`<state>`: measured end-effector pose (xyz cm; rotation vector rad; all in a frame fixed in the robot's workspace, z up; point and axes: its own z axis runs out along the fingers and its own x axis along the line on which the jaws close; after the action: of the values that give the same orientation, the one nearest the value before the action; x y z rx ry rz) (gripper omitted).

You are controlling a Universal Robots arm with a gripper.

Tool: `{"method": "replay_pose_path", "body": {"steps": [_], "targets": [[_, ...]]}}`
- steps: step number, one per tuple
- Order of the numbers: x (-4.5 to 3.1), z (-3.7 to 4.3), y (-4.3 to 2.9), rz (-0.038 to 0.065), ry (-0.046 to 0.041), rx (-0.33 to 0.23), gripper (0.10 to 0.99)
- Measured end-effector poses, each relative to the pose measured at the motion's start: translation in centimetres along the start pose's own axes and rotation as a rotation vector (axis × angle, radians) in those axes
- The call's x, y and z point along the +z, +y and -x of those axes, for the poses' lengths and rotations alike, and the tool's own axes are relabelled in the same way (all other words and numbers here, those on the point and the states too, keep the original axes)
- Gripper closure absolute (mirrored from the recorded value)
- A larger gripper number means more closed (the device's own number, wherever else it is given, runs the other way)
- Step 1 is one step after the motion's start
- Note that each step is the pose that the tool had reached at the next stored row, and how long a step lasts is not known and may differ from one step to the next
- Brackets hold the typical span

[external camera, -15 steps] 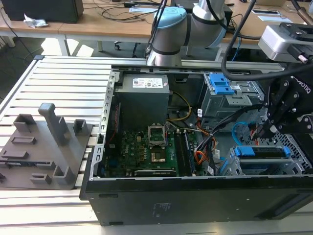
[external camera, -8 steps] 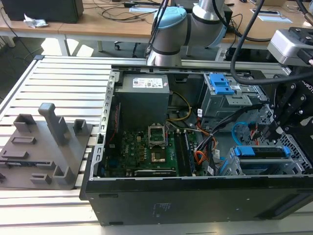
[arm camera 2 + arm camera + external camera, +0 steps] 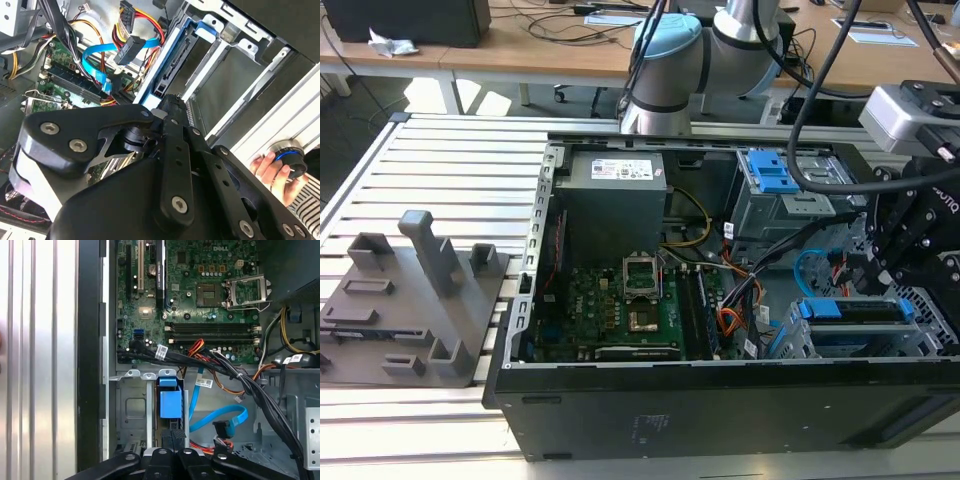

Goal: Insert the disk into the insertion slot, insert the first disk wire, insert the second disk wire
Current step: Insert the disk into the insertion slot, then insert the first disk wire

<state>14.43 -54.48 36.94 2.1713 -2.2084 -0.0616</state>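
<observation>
Pressure seems to be the point of this pose. The gripper (image 3: 173, 433) stands end-on to the disk (image 3: 170, 403). Its fingers (image 3: 172, 107) are drawn together with no gap that I can see between them, their tips against the blue carrier's outer end, and they grip nothing. Closed like that they make one blunt pusher, which suits seating a drive better than pinching it would.

The disk sits inside the insertion slot (image 3: 131, 412), the grey sheet-metal cage in a corner of the computer case (image 3: 720, 410), at the exterior view's right. It looks most of the way in, though I cannot tell whether it is fully home. By my reading both wires lie loose. The blue data cable (image 3: 220, 417) curls beside the cage with its black plug free. The power plug (image 3: 127, 50) on its red and yellow leads hangs apart from the drive. The larger bay with the blue latch (image 3: 770, 175), further back, plays no part here.

The case lies on its side with its open face up, so the arm (image 3: 665, 70) can reach the cage from above. It rests on a tabletop (image 3: 450, 160) of ribbed aluminium slats, with a grey moulded fixture (image 3: 420, 300) beside it at the exterior view's left. Wooden desks (image 3: 550, 50) strewn with cables run behind the arm. In the second wrist view a person's hand (image 3: 267, 170) rests on a round knob (image 3: 289, 156) with a blue ring, beside the slats.
</observation>
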Motion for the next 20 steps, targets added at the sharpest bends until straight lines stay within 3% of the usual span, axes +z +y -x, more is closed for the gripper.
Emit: {"method": "replay_pose_path", "body": {"steps": [15,16,17,18,19,20], "targets": [[0.01,0.00,-0.16,0.000,0.0001,0.000,0.973],[0.01,0.00,-0.16,0.000,0.0001,0.000,0.851],[0.00,0.00,-0.17,0.000,0.0001,0.000,0.788],[0.00,0.00,-0.17,0.000,0.0001,0.000,0.788],[0.01,0.00,-0.18,0.000,0.0001,0.000,0.725],[0.00,0.68,-0.17,0.000,0.0002,0.000,0.725]]}}
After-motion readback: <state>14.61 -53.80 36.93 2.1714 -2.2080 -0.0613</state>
